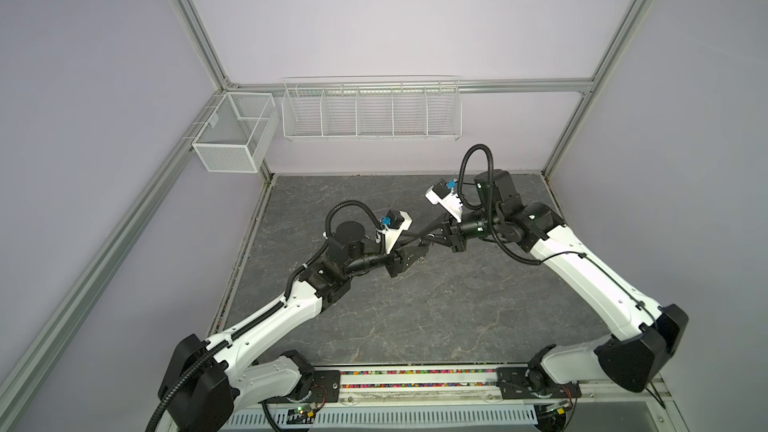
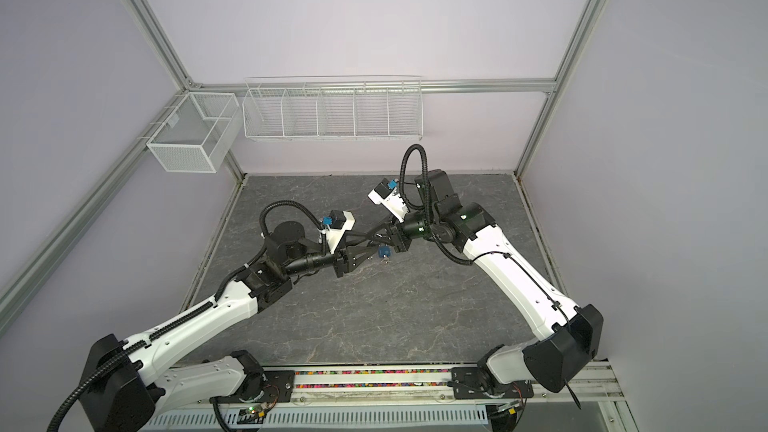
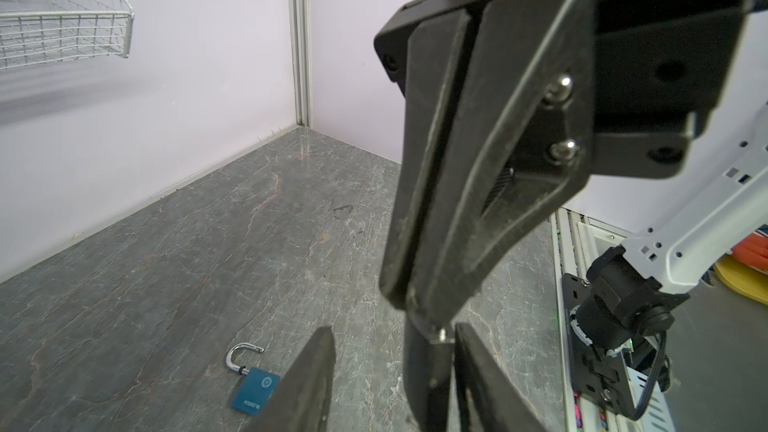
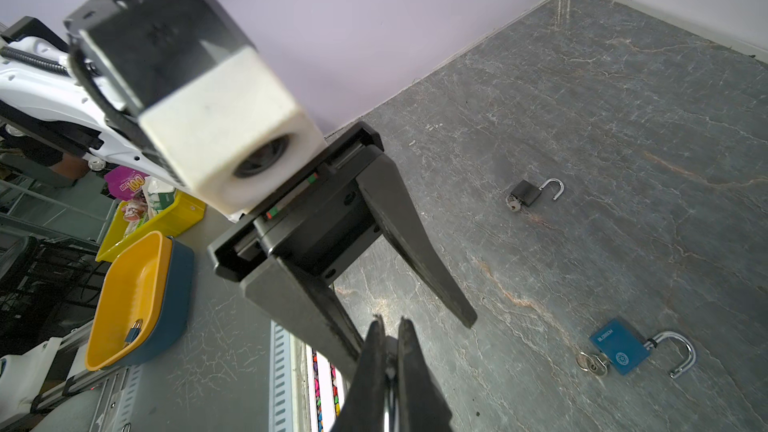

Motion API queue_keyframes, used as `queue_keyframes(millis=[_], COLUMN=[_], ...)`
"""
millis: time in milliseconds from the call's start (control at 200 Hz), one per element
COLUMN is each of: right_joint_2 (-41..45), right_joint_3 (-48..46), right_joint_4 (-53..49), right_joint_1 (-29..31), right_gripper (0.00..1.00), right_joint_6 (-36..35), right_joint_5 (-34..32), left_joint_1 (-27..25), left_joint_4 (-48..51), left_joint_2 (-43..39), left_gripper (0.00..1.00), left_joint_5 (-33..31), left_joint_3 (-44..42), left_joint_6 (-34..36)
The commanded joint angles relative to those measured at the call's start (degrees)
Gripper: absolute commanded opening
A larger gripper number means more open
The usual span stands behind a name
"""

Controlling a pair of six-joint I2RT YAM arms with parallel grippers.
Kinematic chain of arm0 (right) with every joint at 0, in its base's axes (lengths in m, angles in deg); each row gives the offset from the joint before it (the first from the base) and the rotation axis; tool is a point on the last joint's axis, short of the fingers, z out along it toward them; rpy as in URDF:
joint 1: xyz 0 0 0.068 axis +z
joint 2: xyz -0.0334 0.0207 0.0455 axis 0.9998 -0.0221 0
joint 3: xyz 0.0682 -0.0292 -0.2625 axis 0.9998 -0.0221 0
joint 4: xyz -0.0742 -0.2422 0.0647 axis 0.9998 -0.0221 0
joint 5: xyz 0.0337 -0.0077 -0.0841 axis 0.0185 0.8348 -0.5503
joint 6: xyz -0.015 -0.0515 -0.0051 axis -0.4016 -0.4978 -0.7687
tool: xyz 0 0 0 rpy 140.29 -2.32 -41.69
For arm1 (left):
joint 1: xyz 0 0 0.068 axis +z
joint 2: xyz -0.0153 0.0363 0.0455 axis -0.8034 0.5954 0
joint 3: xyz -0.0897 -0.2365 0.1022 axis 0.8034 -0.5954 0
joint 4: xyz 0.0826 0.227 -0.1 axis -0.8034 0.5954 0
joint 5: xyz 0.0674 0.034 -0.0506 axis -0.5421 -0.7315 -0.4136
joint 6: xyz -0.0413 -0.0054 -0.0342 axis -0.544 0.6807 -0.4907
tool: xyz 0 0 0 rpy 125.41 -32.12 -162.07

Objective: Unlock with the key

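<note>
While both arms meet tip to tip above the grey marble-look tabletop [image 2: 374, 317], the right gripper [image 4: 391, 326] is clenched. A thin silver piece [image 4: 388, 371] shows pinched between its fingers, and I can't tell whether it's a key or a shackle. Left gripper [image 3: 395, 330] is released: fingers spread, with the right gripper's tips poking into the gap. The left wrist view shows a dark object [image 3: 419, 367] hanging just under the right fingertips, between the left fingers. There's a visible gap on one side, the other side is too tight to call, and I can't identify the object. Blue padlock [image 4: 619, 351] lies flat on the tabletop near where the grippers meet, shackle open, key [image 4: 592, 363] with its ring seated in the base — neither gripper is touching it. Small black padlock [image 4: 525, 193] also lies on the tabletop, well apart from the blue one, shackle open with a key in its base. White wire baskets [image 1: 370, 110] hang on the back wall.
</note>
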Motion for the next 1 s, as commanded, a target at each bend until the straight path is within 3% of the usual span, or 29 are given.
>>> queue_keyframes(millis=[0, 150, 300, 535, 695, 890, 995], right_joint_2=[1.6, 1.9, 1.0, 1.0, 0.8, 0.8, 0.3], right_joint_3=[1.1, 1.1, 2.6, 2.0, 2.5, 2.9, 3.5], right_joint_4=[0.6, 0.8, -0.9, 2.3, 2.3, 3.0, 2.7], right_joint_1=[0.0, 0.0, 0.1, 1.5, 1.8, 1.8, 1.9], right_gripper=[0.07, 0.06, 0.06, 0.07, 0.06, 0.06, 0.07], right_joint_6=[-0.5, -0.5, 0.5, 6.6, 8.7, 12.0, 14.3], right_joint_5=[1.3, 2.5, 1.6, -0.6, -2.3, -3.8, -4.4], left_joint_1=[0.0, 0.0, -0.1, -3.1, -6.2, -6.4, -6.9], left_joint_4=[-1.7, -2.3, -5.1, -12.6, -18.8, -21.3, -22.6], left_joint_2=[-1.1, -0.7, -1.8, -1.4, -1.4, -1.0, -1.6], left_gripper=[0.45, 0.49, 0.54, 0.56, 0.46, 0.31, 0.30], left_joint_5=[-1.1, 1.4, -0.3, -14.9, -22.0, -23.0, -26.1], left_joint_3=[-1.8, -1.3, -2.5, -5.2, -7.4, -9.1, -10.2], left_joint_6=[0.0, -0.5, -0.1, 0.9, 2.0, 1.3, 1.6])
